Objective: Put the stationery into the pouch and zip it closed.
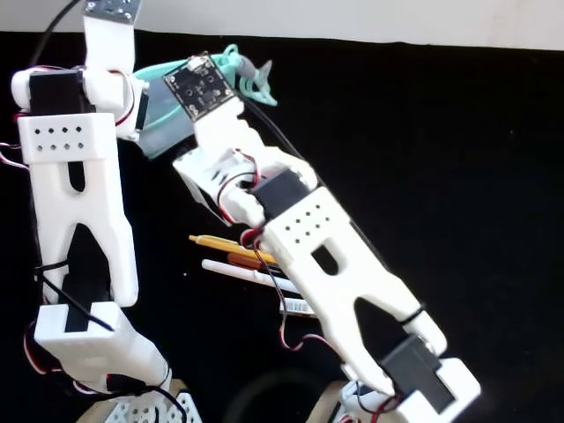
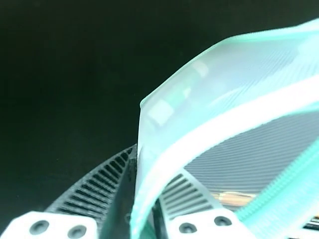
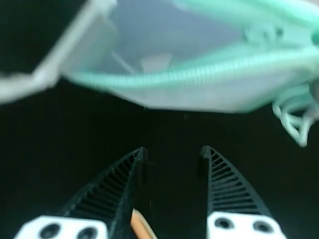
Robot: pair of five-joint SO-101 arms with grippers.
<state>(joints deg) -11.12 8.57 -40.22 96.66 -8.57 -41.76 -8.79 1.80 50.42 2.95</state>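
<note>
Left gripper (image 2: 149, 167) is pinching the rim of the mint mesh pouch (image 2: 234, 94); right gripper (image 3: 173, 152) is hanging spread and empty.

Closest to the arm bases, I am seeing a yellow pencil (image 1: 216, 241), an orange pencil (image 1: 249, 260) and a white pen (image 1: 233, 270) lying side by side on the black table (image 1: 458, 194), their ends running under the right arm. Farther out, the right gripper's fingers (image 3: 124, 179) are standing apart over the table just short of the pouch, with the end of an orange pencil showing beside one finger. Farthest away, the pouch is hanging in the air near the table's back edge, one corner being squeezed between the left gripper's fingers, its zipper (image 3: 199, 74) facing the right gripper and looking unzipped, the rims gaping apart. A mint cord loop (image 3: 291, 117) is dangling from one end.
</note>
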